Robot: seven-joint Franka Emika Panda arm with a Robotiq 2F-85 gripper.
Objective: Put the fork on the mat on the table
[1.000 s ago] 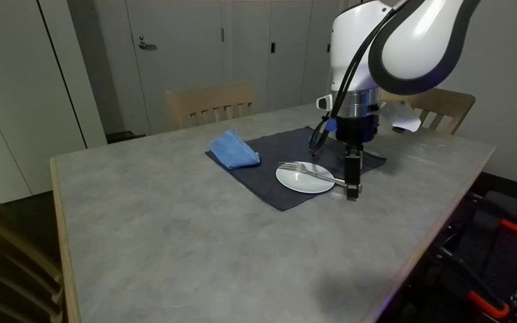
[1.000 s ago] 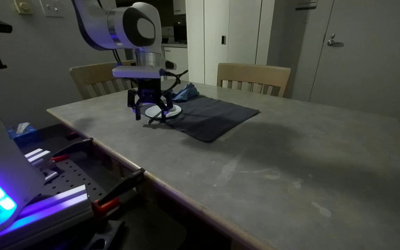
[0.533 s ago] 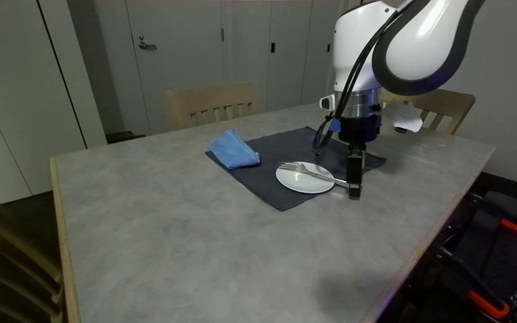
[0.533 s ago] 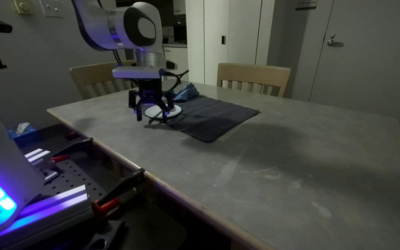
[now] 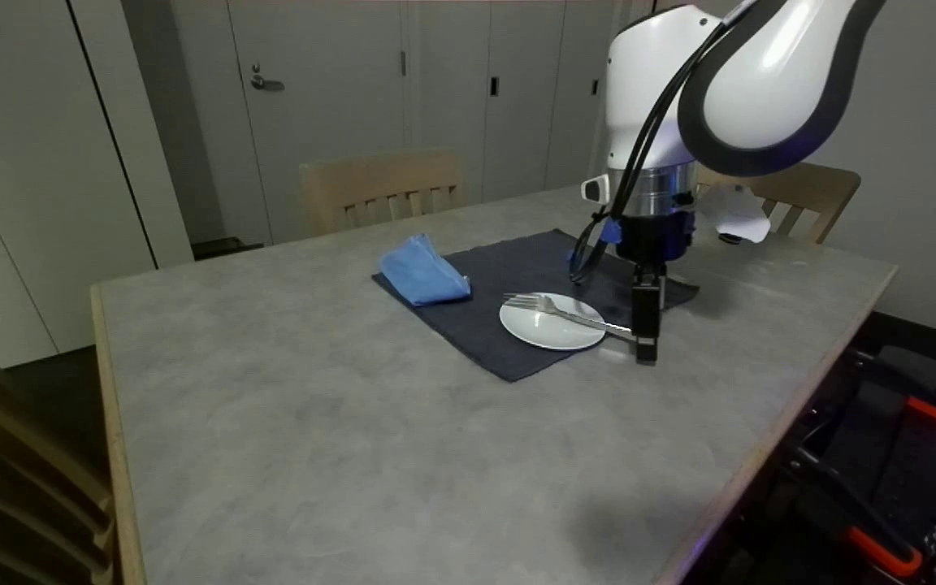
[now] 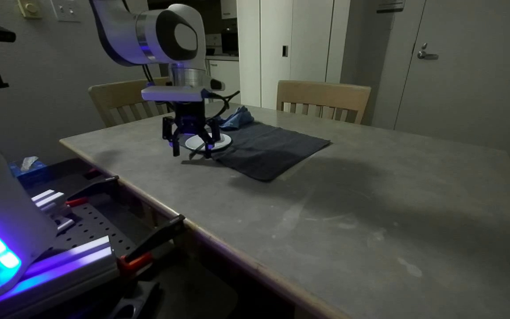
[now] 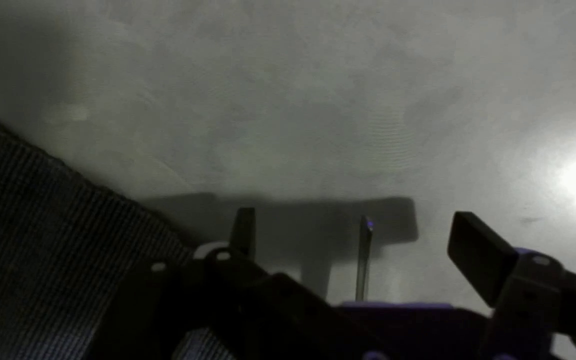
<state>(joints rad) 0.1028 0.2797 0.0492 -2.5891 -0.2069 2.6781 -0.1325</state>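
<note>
The silvery fork (image 5: 578,317) lies across the round white plate (image 5: 537,329), tines on the plate. Its handle sticks out past the rim over the table (image 5: 354,447). The plate rests at a corner of the dark grey mat (image 5: 517,264), which also shows in the wrist view (image 7: 58,240). My gripper (image 6: 192,153) is open and low over the table beside the plate. In the wrist view the fork's handle end (image 7: 363,260) stands between the two spread fingers of the gripper (image 7: 353,230), apart from both. The tines are hidden in the wrist view.
A blue folded cloth (image 5: 423,272) lies on the mat's far left corner in an exterior view. Wooden chairs (image 6: 323,95) stand behind the table. Clamps with red-orange parts (image 6: 135,261) hold on near the table edge by the robot base.
My gripper has shifted slightly toward the end of the fork's handle, away from the plate. It stays open. The fork, plate and mat have not moved.
</note>
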